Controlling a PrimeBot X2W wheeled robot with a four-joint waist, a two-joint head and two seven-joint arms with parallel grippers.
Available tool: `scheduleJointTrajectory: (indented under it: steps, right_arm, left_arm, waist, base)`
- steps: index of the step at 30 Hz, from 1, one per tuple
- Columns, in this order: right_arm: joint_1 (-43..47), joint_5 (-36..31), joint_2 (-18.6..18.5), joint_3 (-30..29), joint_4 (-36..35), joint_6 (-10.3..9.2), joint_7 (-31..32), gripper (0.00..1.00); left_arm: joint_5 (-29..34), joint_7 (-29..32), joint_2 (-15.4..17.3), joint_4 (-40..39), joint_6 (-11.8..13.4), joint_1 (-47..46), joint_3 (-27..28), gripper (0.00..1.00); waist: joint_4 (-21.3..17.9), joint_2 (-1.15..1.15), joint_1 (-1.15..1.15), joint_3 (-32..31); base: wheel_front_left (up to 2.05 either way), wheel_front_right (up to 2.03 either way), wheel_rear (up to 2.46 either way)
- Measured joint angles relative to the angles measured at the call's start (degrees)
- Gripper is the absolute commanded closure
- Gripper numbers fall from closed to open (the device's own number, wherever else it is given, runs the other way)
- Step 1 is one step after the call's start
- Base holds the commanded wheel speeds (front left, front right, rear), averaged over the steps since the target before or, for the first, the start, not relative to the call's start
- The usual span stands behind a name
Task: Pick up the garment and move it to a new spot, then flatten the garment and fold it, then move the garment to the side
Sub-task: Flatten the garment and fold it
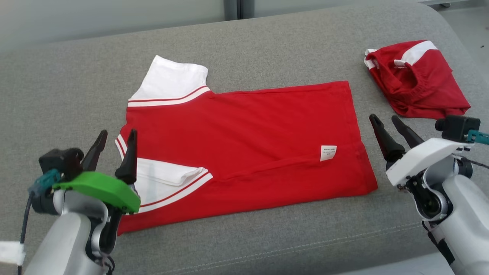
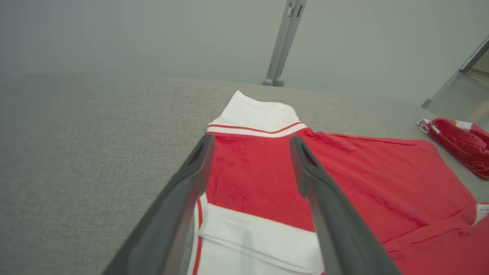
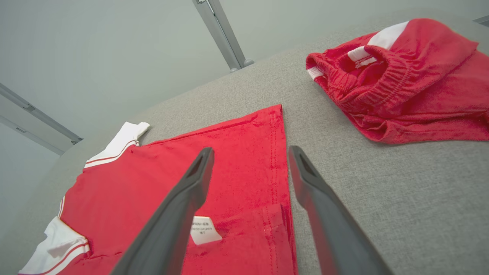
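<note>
The garment is a red T-shirt with white, red-striped sleeves, lying flat on the grey cushion with its near long edge folded over toward the middle and a white label showing. My left gripper hovers open over the shirt's left end by the near sleeve; its wrist view has the garment between the dark fingers. At the shirt's right hem my right gripper stands open and holds nothing. Its wrist view looks along that hem of the garment.
A second red garment with white stripes and an elastic band lies crumpled at the back right of the grey cushion. It also shows as a red heap near the right gripper. The cushion's front edge runs just below the shirt.
</note>
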Motion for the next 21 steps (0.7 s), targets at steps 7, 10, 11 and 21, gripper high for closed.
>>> scheduleJointTrajectory:
  steps: [7,10,11,21]
  right_arm:
    - [-5.95,-1.27,-1.0,1.85,-4.55,0.1,4.48,0.0]
    - [-8.22,-1.38,-1.04,2.41,-6.47,0.11,6.09,0.0]
    - [-8.96,-1.38,-1.04,2.55,-7.09,0.11,6.61,0.0]
    - [-14.34,-1.36,-1.1,3.16,-12.95,0.19,10.6,0.0]
  left_arm:
    - [0.6,9.03,0.04,1.98,-0.55,-13.53,-3.41,0.0]
    - [0.9,12.78,0.0,3.81,-0.56,-18.64,-4.05,0.0]
    - [0.96,13.78,0.02,4.53,-0.56,-20.13,-4.13,0.0]
    - [2.74,21.58,1.91,11.27,0.1,-33.07,-2.93,0.0]
  waist:
    - [-0.79,0.0,0.0,3.78]
    - [-1.27,0.0,0.0,5.78]
    - [-1.45,0.0,0.0,6.47]
    - [-4.07,0.0,0.0,13.92]
  base:
    - [0.0,0.0,0.0]
    - [0.0,0.0,0.0]
    - [0.0,0.0,0.0]
    - [0.0,0.0,0.0]
